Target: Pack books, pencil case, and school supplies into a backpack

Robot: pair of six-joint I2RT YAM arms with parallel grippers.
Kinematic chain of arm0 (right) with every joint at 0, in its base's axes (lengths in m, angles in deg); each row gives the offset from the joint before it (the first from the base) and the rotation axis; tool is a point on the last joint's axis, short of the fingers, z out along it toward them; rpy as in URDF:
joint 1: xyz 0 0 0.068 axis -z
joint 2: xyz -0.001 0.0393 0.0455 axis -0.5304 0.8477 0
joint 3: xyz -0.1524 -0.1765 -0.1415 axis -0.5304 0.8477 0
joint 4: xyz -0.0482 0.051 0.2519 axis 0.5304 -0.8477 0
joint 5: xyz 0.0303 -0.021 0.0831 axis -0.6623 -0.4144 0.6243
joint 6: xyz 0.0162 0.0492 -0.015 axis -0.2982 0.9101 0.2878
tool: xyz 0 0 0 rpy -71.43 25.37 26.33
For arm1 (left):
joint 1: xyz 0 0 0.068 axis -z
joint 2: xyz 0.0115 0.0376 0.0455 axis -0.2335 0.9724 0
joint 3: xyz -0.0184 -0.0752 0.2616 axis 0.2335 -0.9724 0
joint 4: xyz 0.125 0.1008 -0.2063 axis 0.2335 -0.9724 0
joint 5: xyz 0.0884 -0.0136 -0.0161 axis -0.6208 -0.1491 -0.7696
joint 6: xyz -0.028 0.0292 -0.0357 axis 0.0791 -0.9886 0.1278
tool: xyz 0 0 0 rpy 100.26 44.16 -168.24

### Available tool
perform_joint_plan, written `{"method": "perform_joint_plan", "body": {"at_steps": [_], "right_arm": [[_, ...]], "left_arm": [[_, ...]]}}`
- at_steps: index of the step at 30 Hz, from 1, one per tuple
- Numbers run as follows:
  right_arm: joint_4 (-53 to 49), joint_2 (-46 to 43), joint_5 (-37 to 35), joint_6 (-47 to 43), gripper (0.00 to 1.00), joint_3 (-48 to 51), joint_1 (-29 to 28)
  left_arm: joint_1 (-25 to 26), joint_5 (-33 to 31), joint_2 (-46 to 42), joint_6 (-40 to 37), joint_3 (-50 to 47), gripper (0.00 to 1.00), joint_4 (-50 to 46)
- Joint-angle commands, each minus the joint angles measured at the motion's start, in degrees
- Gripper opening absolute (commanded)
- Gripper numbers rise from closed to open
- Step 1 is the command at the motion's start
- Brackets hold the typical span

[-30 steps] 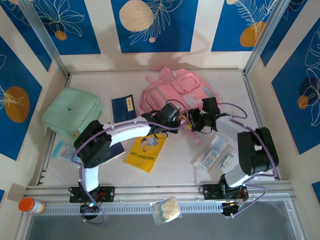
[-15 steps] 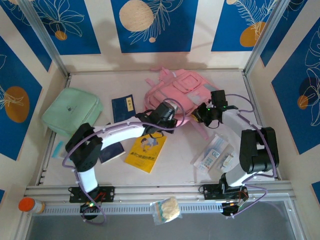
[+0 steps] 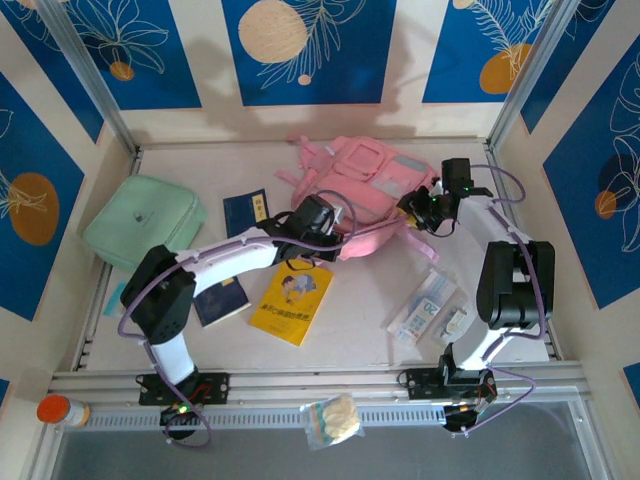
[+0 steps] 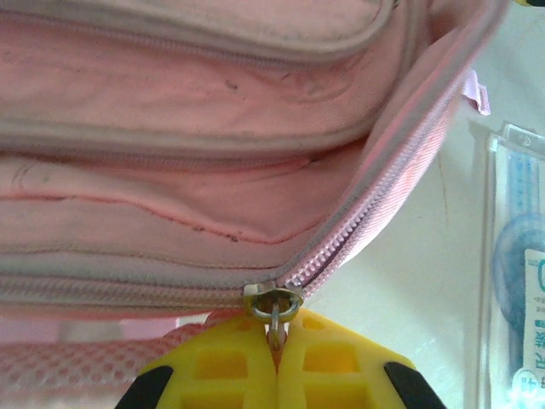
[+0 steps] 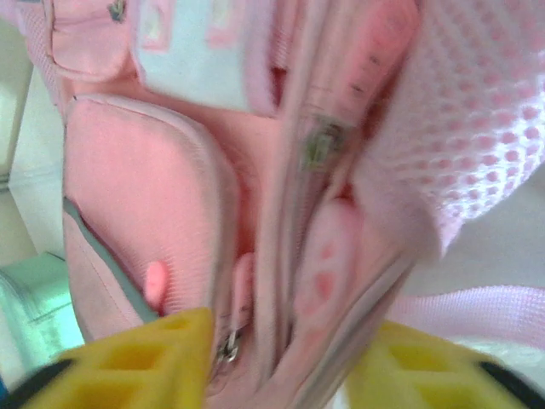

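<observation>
Orange marks the cap of a small bottle [image 3: 56, 410] at your near left corner, and a clear bag [image 3: 334, 418] of pale stuff lies on the rail between the 2 arm bases. Farther in on the table [image 3: 360, 340], the yellow book [image 3: 292, 302] lies flat near the middle. To its right are the white packet [image 3: 424, 308] with blue print and, just beside that, the small white pieces [image 3: 455, 322]. To its left, the nearer navy book [image 3: 222, 298] is partly hidden under the left arm. Beyond that, the farther navy book [image 3: 246, 212] lies beside the mint-green pouch [image 3: 145, 222] at the left wall. Your backpack [image 3: 365, 190] lies farthest back, right of centre, with both arms reaching to it. The left gripper [image 3: 318, 218] sits at its near left edge. In the left wrist view, that gripper [image 4: 274, 341] has its yellow fingers pressed together on the zipper pull [image 4: 274, 317], which hangs from the slider on the partly opened zip. The right gripper [image 3: 425, 210] is at the bag's right edge. In the right wrist view, its fingers [image 5: 153, 349] stand apart with a bunched fold of pink fabric between them. You cannot tell whether they are pinching that fold or only straddling it.
</observation>
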Motion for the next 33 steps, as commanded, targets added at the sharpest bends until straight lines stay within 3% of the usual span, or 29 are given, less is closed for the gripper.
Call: {"method": "perform_joint_plan", "body": {"at_steps": [1, 6, 11, 18, 22, 28, 33], "right_arm": [[-0.92, -4.45, 0.66, -0.37, 0.57, 1.22, 0.53], [-2.12, -10.54, 4.49, 4.12, 0.79, 8.36, -0.19], [3.87, -15.18, 6.44, 13.46, 0.91, 15.35, -5.96], [12.76, -11.68, 0.80, 24.79, 0.91, 16.64, -13.66], [13.84, -6.73, -2.53, 26.12, 0.79, 13.09, -16.28], [11.93, -1.82, -4.85, 21.52, 0.49, 8.89, -18.10], [4.13, -1.70, -7.05, 9.03, 0.09, 6.59, -17.13]], "left_arm": [[0.66, 2.36, 1.28, 2.70, 2.49, 0.00, 0.62], [0.67, 2.09, 0.84, 2.64, 1.93, 0.00, 1.32], [0.64, 2.25, 0.39, 2.15, 1.60, 0.00, 1.40], [0.65, 2.44, 0.22, 2.63, 1.56, 0.00, 2.37], [0.65, 2.95, 0.24, 2.78, 1.65, 0.00, 3.15], [0.66, 2.56, -0.30, 2.01, 2.27, 0.00, 1.94], [0.57, -2.80, -3.10, -0.28, 0.95, 0.00, -2.03]]}}
